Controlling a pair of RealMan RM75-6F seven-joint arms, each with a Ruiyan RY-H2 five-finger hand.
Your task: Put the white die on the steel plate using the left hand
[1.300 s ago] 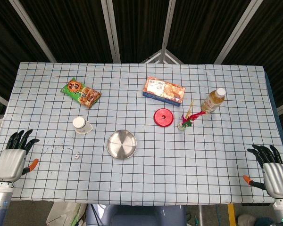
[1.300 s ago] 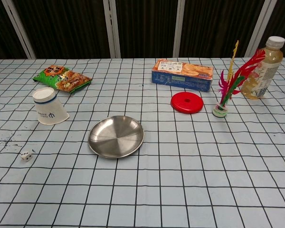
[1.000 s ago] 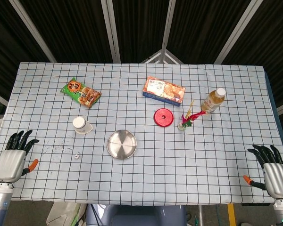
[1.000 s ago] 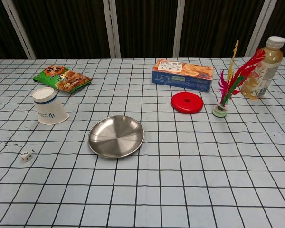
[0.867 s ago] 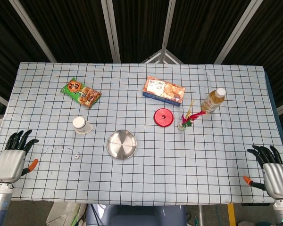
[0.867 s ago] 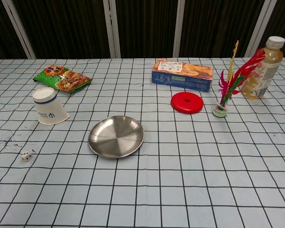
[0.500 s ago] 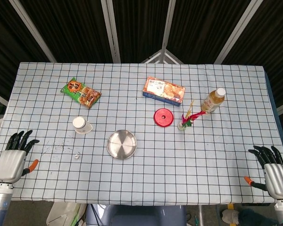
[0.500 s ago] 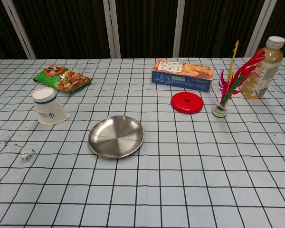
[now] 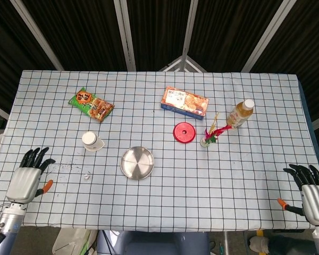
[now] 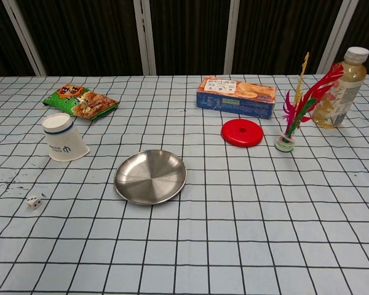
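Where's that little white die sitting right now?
The white die lies on the checked cloth near the table's front left, left of the steel plate and in front of the tipped paper cup.

Checked cloth (image 9: 165, 191) over table (image 9: 303, 101)

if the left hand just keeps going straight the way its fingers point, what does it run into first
Probably nothing: the left hand points up the table's left edge, passing left of the white die and paper cup. Height is unclear.
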